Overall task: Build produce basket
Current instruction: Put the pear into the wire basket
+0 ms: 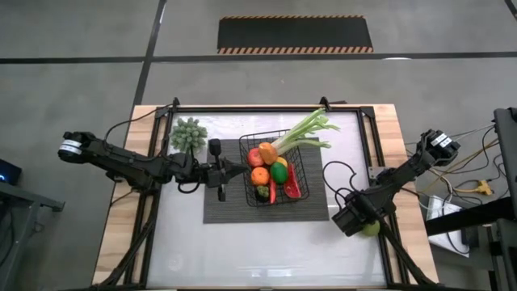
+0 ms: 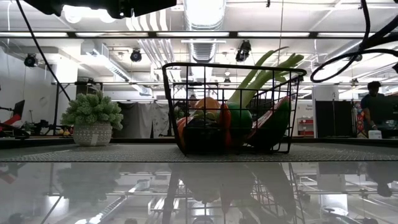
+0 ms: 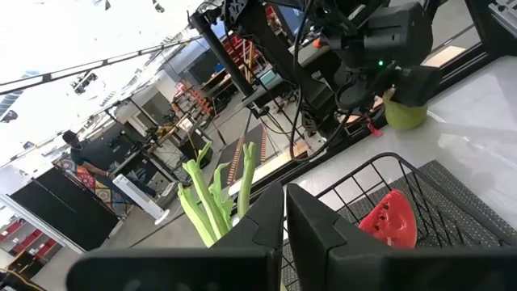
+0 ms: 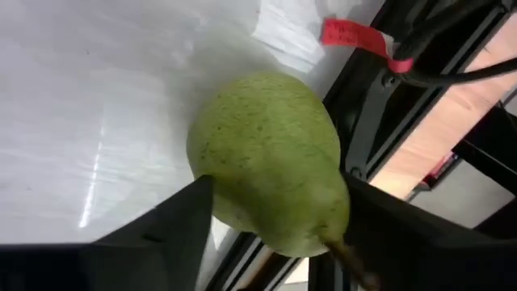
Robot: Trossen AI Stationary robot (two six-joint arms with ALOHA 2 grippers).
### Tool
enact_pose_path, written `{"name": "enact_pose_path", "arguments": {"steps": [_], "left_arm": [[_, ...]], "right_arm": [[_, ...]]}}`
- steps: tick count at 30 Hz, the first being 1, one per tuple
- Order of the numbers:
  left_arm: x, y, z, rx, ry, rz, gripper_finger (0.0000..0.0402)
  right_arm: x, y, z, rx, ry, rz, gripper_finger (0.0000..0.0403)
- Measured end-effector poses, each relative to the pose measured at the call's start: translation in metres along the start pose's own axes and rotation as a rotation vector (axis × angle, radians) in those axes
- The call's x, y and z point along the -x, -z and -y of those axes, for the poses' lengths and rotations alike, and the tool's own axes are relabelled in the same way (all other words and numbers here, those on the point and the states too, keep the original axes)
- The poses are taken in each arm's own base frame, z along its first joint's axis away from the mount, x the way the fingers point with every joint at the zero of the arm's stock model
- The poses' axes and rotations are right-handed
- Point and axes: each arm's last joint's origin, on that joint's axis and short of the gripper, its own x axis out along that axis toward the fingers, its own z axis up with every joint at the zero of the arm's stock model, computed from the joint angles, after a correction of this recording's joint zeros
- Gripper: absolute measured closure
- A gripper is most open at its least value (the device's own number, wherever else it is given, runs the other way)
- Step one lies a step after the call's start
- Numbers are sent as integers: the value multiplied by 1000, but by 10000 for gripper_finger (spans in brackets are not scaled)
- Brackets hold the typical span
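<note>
At the table's right edge (image 1: pixel 388 242), the pear (image 4: pixel 271 162) is flanked by the right gripper (image 4: pixel 279 218); its jaws should be centred and closed fully before lifting toward the basket (image 1: pixel 246 174). The left gripper (image 3: pixel 284 234) is shut, empty.

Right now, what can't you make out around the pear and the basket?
- Pear: right gripper fingers flank it in the right wrist view; firm contact unclear. In the high view the gripper covers part of it.
- Basket bottom layer: stacked pieces hide what lies underneath; the dark piece is too small to identify.
- Low view: wire mesh and overlap blur the fruits together.
- Left gripper: its own fingers block the basket's near side.
</note>
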Motion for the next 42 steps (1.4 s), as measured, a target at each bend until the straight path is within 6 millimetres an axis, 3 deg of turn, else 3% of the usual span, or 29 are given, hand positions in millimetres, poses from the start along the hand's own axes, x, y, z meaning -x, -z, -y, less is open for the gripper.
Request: {"name": "enact_pose_path", "arguments": {"steps": [6, 14, 22, 30, 36, 42], "left_arm": [[0, 0, 0, 0, 0, 0, 402], [0, 0, 0, 0, -1, 1, 402], [1, -1, -2, 3, -6, 8, 402], [1, -2, -2, 5, -9, 13, 402], [1, -2, -2, 5, -10, 13, 402], [2, -2, -2, 6, -11, 15, 402]], "right_arm": [[2, 1, -1, -6, -19, 5, 262], [20, 8, -10, 31, -109, 65, 262], [72, 22, -29, 283, -356, 292, 264], [149, 26, -36, 538, -593, 638, 267], [196, 3, -37, 634, -619, 824, 267], [215, -43, -39, 689, -528, 884, 267]]}}
